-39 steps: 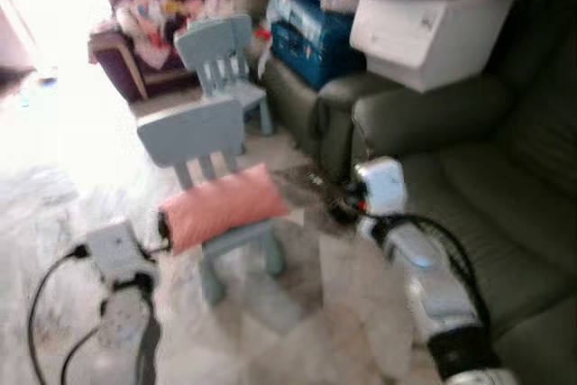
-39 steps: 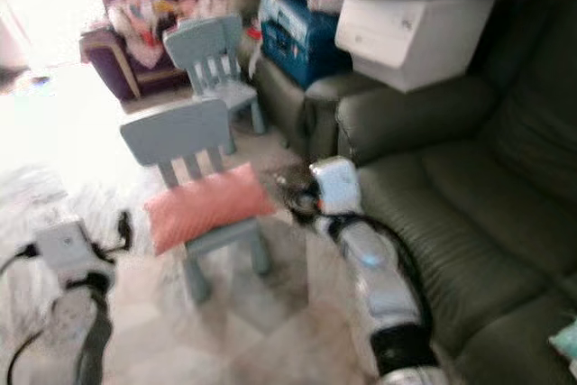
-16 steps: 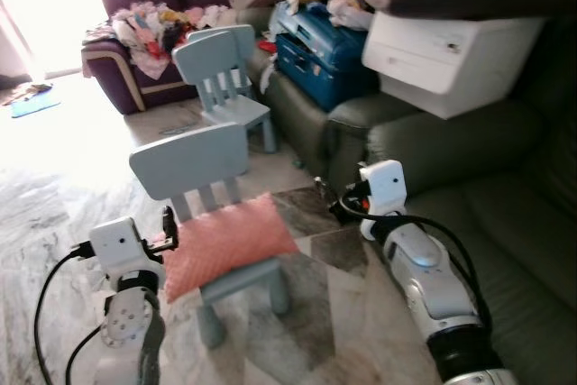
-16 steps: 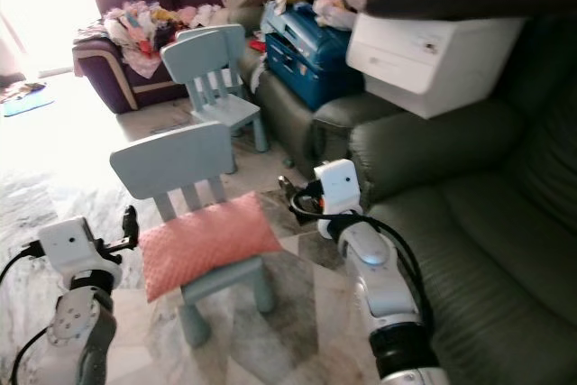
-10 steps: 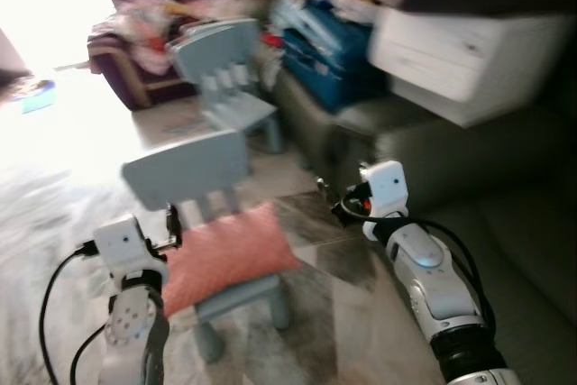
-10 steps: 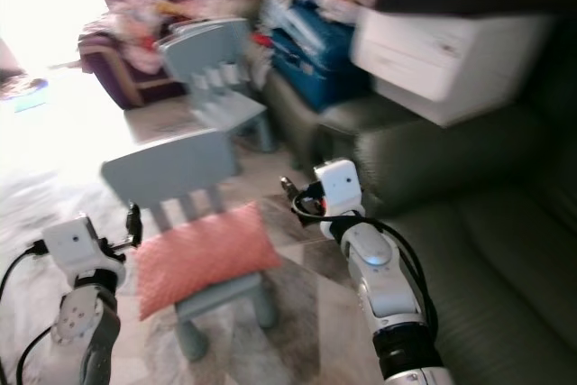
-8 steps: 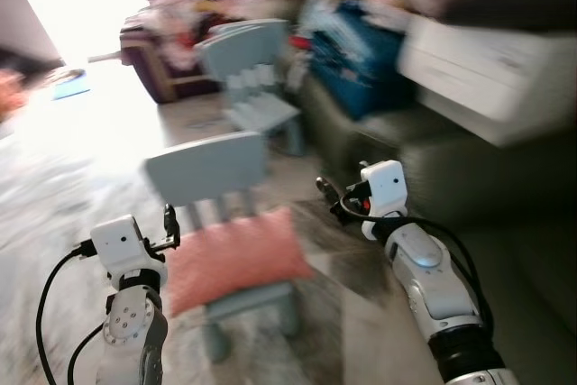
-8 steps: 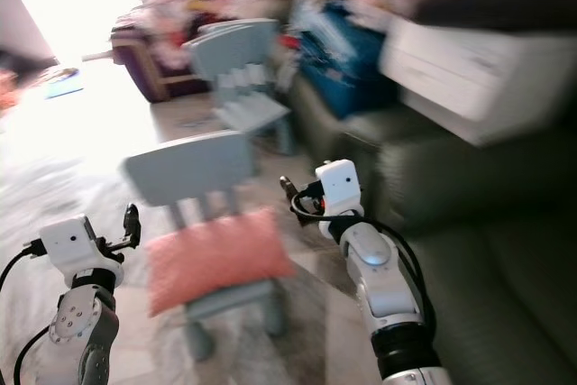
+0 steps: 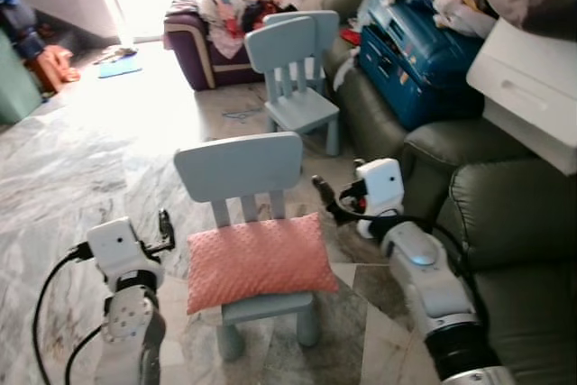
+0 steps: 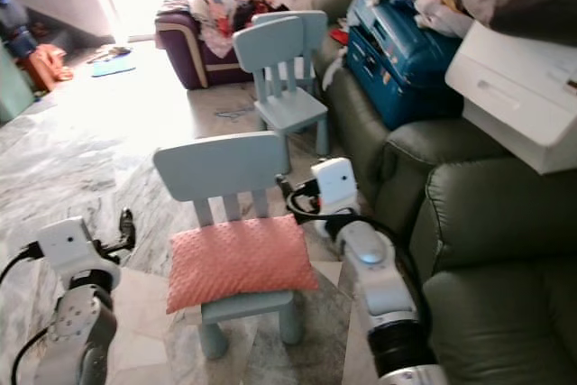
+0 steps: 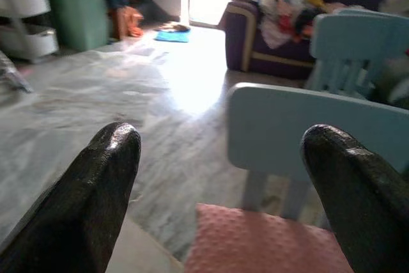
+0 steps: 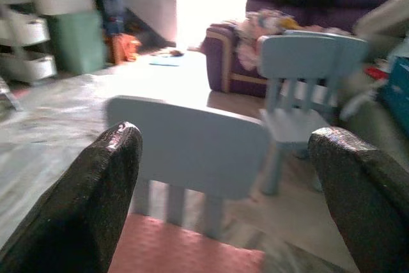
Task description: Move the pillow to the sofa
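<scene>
You are at the start of this job: the pink pillow lies flat on the seat of a small pale blue chair directly in front of you, and nothing holds it yet. It covers most of the seat and overhangs the sides a little. The whole move is left to do: grasp the pillow, lift it off the chair, carry it to the sofa and set it down.

Your left gripper hovers just beside the pillow's left end, well above seat height, with its two black fingers spread wide and empty. Your right gripper hovers in front of the chair, above the pillow and short of it, its fingers also spread wide and empty. The pillow sits lower than the two grippers, so it is not yet ready for a two-sided grasp.

The dark green leather sofa stands to your right, just past your right arm. Its nearest seat cushion looks bare, while farther along it carries a white box, a blue suitcase and piled cloth.

The floor is pale marbled stone with strong glare from a bright doorway ahead. A second pale blue chair stands behind the first, and beyond it a purple armchair heaped with clothes.
</scene>
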Tool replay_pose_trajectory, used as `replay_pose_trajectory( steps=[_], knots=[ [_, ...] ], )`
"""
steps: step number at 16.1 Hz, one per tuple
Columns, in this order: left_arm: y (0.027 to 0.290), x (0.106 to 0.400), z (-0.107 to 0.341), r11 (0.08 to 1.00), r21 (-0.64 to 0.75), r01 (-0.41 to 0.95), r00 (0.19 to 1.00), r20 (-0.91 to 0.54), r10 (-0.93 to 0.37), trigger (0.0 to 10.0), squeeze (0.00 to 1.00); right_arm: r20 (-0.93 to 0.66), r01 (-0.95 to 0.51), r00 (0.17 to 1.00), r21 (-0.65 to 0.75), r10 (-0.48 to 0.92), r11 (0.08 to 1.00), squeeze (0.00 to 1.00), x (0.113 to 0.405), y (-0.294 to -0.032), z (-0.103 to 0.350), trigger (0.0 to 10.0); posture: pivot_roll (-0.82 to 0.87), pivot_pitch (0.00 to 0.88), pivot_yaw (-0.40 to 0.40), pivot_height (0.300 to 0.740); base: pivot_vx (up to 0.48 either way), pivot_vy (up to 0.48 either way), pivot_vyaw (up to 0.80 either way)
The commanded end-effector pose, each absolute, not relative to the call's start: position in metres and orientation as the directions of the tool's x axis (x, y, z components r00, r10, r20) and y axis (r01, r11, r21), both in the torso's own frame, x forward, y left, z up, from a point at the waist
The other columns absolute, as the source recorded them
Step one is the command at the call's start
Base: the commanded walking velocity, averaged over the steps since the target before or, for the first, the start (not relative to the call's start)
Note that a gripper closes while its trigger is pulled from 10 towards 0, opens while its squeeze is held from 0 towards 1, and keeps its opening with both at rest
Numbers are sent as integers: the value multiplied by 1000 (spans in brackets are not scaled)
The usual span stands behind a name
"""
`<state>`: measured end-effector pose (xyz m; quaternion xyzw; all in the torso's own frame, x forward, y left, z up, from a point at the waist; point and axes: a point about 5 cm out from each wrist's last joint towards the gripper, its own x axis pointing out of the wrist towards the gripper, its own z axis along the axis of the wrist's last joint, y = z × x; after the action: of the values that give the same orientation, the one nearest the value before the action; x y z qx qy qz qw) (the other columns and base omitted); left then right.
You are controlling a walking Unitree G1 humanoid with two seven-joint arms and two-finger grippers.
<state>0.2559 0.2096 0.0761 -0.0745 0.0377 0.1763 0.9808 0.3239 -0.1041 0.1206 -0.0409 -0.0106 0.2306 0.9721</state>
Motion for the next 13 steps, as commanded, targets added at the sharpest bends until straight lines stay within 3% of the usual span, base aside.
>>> replay_pose_trajectory(
  steps=[1,6,13],
  knots=[
    [214,255,77,922,-123,-368,929,-101,357,10000,0,15,-466,883,-101,470,879,0,325,-100,125,10000,-204,0,81,740,0,0,0],
    [214,256,77,918,-126,-375,925,-109,363,10000,0,15,-468,881,-103,472,878,0,324,-99,124,10000,-203,0,80,740,0,0,711],
    [210,255,76,915,-170,-366,929,-123,348,10000,0,12,-463,885,-92,465,882,0,326,-99,124,10000,-202,0,78,740,0,0,0]
  ],
)
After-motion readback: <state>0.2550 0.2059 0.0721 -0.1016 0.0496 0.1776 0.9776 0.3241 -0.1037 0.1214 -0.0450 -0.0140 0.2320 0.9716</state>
